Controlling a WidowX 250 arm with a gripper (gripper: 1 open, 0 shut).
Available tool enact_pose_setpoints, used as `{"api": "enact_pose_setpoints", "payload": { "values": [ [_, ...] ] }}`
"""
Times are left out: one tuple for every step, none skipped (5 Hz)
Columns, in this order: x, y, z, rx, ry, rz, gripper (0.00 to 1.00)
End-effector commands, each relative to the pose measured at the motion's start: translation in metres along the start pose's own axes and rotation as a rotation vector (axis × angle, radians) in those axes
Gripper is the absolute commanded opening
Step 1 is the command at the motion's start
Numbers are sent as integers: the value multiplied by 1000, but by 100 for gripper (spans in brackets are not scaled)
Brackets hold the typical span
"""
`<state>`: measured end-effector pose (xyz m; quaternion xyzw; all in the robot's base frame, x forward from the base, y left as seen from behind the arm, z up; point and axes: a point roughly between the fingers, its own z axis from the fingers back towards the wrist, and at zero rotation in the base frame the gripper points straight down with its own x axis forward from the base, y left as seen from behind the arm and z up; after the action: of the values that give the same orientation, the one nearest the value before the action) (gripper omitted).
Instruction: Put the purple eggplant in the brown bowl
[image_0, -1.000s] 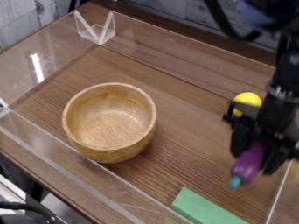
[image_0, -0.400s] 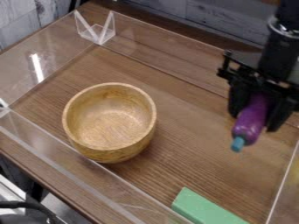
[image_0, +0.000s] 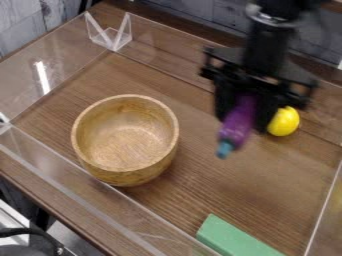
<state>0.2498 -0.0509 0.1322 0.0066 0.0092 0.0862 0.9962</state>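
Observation:
The purple eggplant (image_0: 238, 127) hangs in the air with its blue-teal stem tip pointing down. My gripper (image_0: 246, 100) is shut on its upper end. It hovers above the wooden table, right of the brown bowl (image_0: 124, 138). The bowl sits at the left centre with nothing in it. A gap of bare table separates the eggplant from the bowl's rim.
A yellow ball (image_0: 282, 121) lies on the table just right of the gripper. A flat green block (image_0: 247, 240) rests near the front edge. Clear plastic walls (image_0: 107, 30) fence the table, with a folded clear piece at the back left.
The gripper has lifted the eggplant from the right edge and carried it left and away from the front, toward the bowl. The yellow ball has come mostly into view.

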Motion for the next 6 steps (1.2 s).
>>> {"api": "enact_pose_setpoints", "payload": {
  "values": [
    [-5,44,10,-3,-36,41,0],
    [-6,84,7,7,-26,43,0],
    [-14,112,1,17,-19,39,0],
    [-19,131,-7,19,-12,52,0],
    [-25,122,-14,16,0,41,0],
    [-29,113,-21,12,4,34,0]
  ]
}}
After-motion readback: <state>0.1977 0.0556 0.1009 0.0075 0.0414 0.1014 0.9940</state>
